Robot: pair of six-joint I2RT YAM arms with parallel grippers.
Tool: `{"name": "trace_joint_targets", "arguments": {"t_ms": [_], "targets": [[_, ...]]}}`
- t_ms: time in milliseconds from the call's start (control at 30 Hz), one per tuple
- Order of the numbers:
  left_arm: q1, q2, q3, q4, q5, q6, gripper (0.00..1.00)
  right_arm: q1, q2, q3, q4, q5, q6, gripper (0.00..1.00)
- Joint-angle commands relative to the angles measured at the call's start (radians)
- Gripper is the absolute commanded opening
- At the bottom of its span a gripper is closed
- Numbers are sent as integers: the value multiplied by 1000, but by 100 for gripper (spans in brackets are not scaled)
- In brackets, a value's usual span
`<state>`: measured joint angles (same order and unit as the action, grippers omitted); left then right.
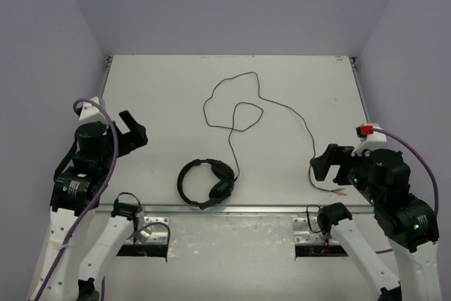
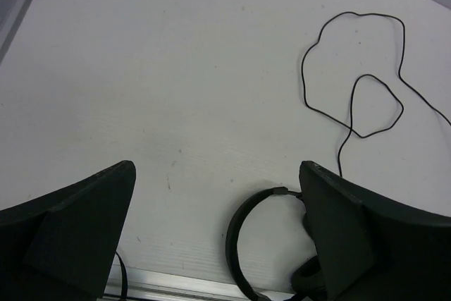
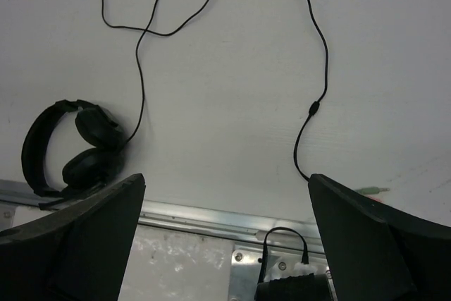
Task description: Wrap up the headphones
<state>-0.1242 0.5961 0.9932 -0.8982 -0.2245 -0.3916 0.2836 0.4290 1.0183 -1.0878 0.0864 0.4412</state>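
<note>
Near the tabletop's (image 1: 162, 103) front edge lie headphones (image 1: 222, 188), cable (image 3: 326, 61) sprawled.
Left gripper (image 2: 216, 168), right gripper (image 3: 227, 177): jaws wide, empty; right wrist view alone shows the cable's inline control (image 3: 315, 108).

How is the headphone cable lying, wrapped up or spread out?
Spread out: the cable loops loosely across the table, away from the headphones.

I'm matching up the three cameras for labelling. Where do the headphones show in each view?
Top external: the headphones lie low centre, just beyond the metal edge strip.
Left wrist: headphones at bottom, right of centre, only partly visible, by the strip.
Right wrist: headphones at the left edge, mid-height, above the strip.
Shared landmark: the metal edge strip, close beside the headphones in all three.
</note>
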Motion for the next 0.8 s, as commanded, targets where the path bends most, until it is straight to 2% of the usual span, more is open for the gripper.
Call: {"name": "trace_joint_targets", "arguments": {"t_ms": [0, 100, 233, 367, 433, 533, 567, 600, 633, 700, 767], "targets": [[-5, 22, 12, 24, -4, -6, 100, -3, 1, 35, 16, 26, -12, 99], [-9, 94, 25, 67, 54, 5, 100, -3, -1, 29, 38, -22, -31, 99], [-11, 252, 68, 90, 217, -15, 100, -3, 4, 5, 95, -169, -41, 99], [-21, 315, -79, 200, 312, -140, 100, -3, 11, -38, 161, -232, -1, 99], [-54, 355, -141, 199, 219, -151, 100, -3, 34, -55, 187, -269, -1, 99], [-162, 471, -137, 148, 93, -180, 100, -3, 63, -61, 207, -330, 4, 99], [-252, 526, -130, 147, 64, -200, 100, -3, 65, -66, 230, -353, 5, 99], [-294, 560, -117, 130, -37, -219, 100, -3, 63, -69, 241, -391, 10, 99], [-334, 638, -114, 118, -47, -243, 100, -3, 57, -73, 253, -404, 20, 99], [-362, 703, -135, 131, 20, -245, 100, -3, 50, -78, 279, -424, 30, 99], [-417, 748, -163, 157, 2, -301, 100, -1, 37, -78, 287, -436, 30, 99]]}}
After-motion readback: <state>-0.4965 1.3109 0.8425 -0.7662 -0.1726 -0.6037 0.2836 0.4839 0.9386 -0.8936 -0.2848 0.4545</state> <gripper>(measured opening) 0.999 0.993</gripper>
